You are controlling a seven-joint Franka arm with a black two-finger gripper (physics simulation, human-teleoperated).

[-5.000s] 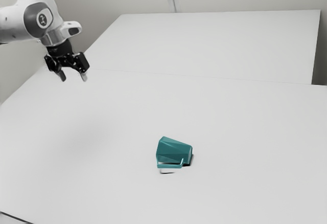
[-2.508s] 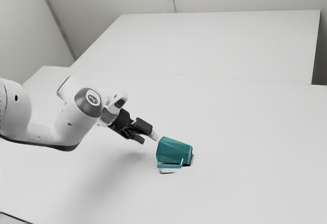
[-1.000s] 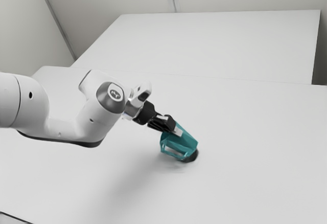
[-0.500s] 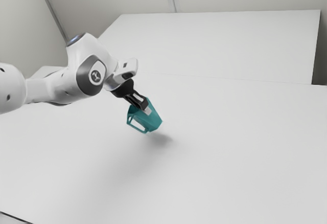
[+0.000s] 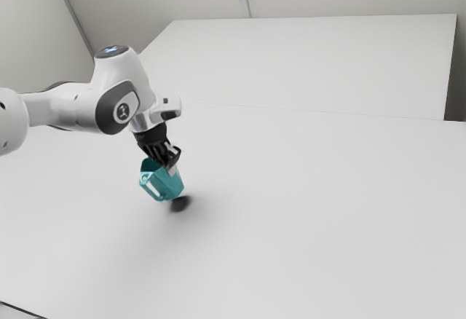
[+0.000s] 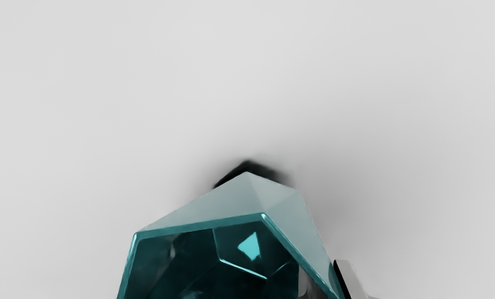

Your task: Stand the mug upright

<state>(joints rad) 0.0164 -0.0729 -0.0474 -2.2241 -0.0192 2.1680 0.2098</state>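
Note:
The teal faceted mug (image 5: 162,182) hangs tilted from my gripper (image 5: 171,166) in the exterior view, its mouth toward the upper left and its base low, close above its dark shadow. Its handle is on the side toward the exterior view's lower left. In the wrist view the mug (image 6: 230,257) shows its many-sided rim and dark inside. My gripper (image 6: 324,282) is shut on the mug's wall, with one finger outside it and the other within the mouth. The inner finger is partly hidden by the wall.
The white table (image 5: 313,210) extends around and beneath the mug. Behind it stands another white surface (image 5: 313,64), with pale walls beyond. A thin dark line crosses the exterior view's lower left corner.
Since being gripped and lifted off its side, the mug has travelled toward the exterior view's left. Over the last half second it moved further left and lower, turning closer to upright with my hand.

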